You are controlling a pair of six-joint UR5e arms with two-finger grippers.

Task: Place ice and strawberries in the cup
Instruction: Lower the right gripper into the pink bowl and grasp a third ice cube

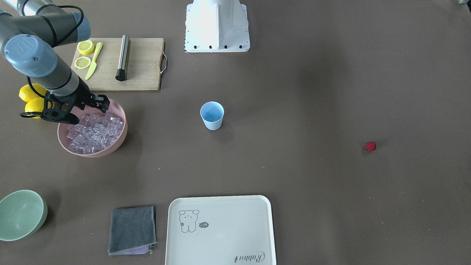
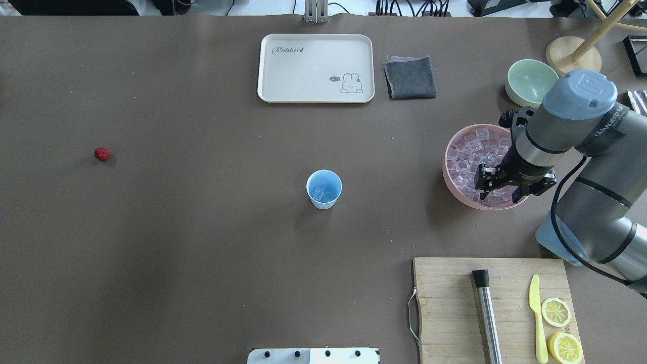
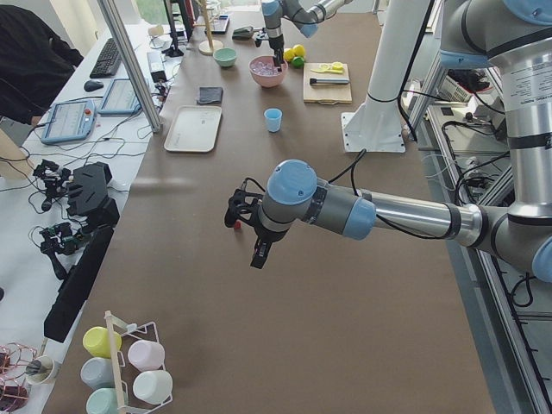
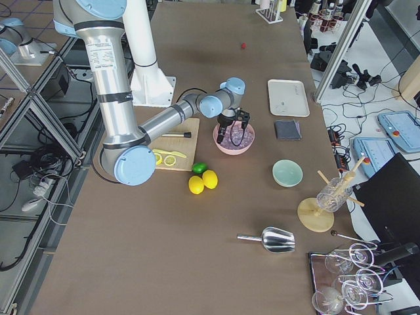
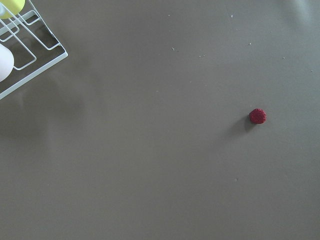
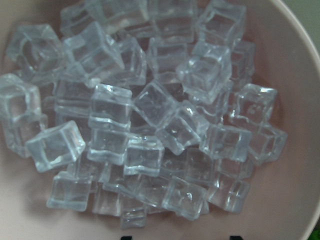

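Observation:
The light blue cup (image 2: 324,189) stands upright mid-table and holds a few ice cubes (image 2: 322,194); it also shows in the front view (image 1: 212,116). Many clear ice cubes (image 6: 150,115) fill the pink bowl (image 2: 450,177). My right gripper (image 2: 510,184) hangs open just above the ice in the bowl, empty; it also shows in the front view (image 1: 82,110). The red strawberry (image 2: 101,153) lies alone on the table far from the cup and shows in the left wrist view (image 5: 258,116). My left gripper (image 3: 246,228) hovers near it; it is open.
A cutting board (image 2: 455,303) with lemon slices, a yellow knife and a steel muddler sits near the robot's right. A pale green bowl (image 2: 530,81), grey cloth (image 2: 410,77) and cream tray (image 2: 316,68) line the far side. Whole lemons (image 1: 31,99) lie beside the pink bowl.

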